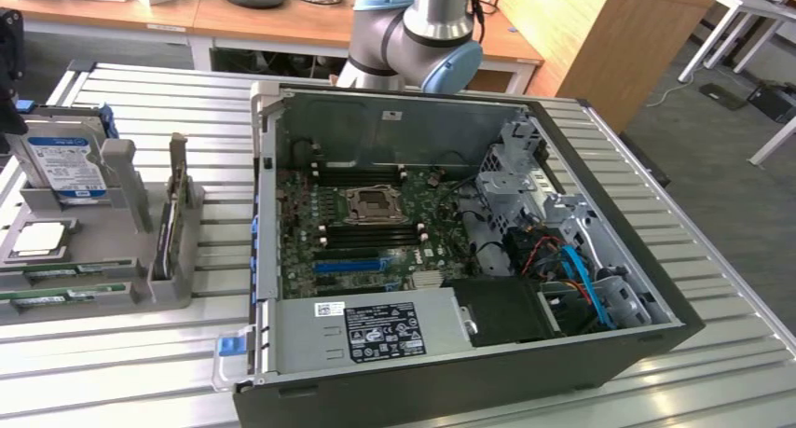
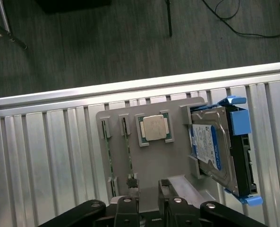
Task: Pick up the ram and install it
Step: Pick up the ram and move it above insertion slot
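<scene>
Two thin green ram sticks (image 2: 128,146) stand on edge, side by side, in slots of a grey holder tray (image 2: 177,106). In the exterior view the ram (image 1: 62,293) sits at the tray's near corner on the exterior view's left. My gripper (image 2: 148,193) hovers above the tray's edge, beside the end of the nearer stick. Its black fingers (image 2: 164,189) stand apart with nothing between them. The open computer case (image 1: 647,339) holds the green motherboard (image 1: 435,204) with its dark memory slots (image 1: 367,230).
On the same tray sit a square processor (image 2: 155,127) and a hard drive (image 2: 208,146) in a blue bracket. A card stands in the tray's side next to the case. Everything rests on a ribbed metal table (image 1: 125,372); a power supply (image 1: 373,330) fills the case's near side.
</scene>
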Robot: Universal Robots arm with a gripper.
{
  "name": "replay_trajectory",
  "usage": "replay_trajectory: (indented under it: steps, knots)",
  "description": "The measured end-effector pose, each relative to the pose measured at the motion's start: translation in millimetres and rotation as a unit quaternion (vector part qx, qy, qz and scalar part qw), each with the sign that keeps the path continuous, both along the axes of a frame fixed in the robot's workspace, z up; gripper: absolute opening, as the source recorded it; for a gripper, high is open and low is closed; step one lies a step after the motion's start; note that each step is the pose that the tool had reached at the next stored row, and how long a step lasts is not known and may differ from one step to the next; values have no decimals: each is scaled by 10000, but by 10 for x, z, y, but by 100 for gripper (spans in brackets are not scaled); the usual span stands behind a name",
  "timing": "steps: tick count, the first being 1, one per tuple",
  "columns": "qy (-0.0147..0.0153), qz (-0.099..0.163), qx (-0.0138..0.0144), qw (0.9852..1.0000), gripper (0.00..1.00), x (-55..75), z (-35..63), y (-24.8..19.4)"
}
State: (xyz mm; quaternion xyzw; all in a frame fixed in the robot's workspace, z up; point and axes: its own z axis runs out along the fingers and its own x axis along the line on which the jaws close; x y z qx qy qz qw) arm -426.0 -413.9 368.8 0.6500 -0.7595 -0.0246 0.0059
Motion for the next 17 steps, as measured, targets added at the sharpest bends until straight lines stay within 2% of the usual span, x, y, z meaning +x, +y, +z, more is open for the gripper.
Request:
replay_trajectory:
  steps: [1,2,7,14,17]
  knots:
    - [0,0,0,10000,29,0,0,0]
    - [0,0,0,10000,36,0,0,0]
    - [0,11,0,10000,36,1,-4,0]
    - [-2,268,0,9996,36,0,-11,0]
    - [-1,270,0,9996,36,0,-12,0]
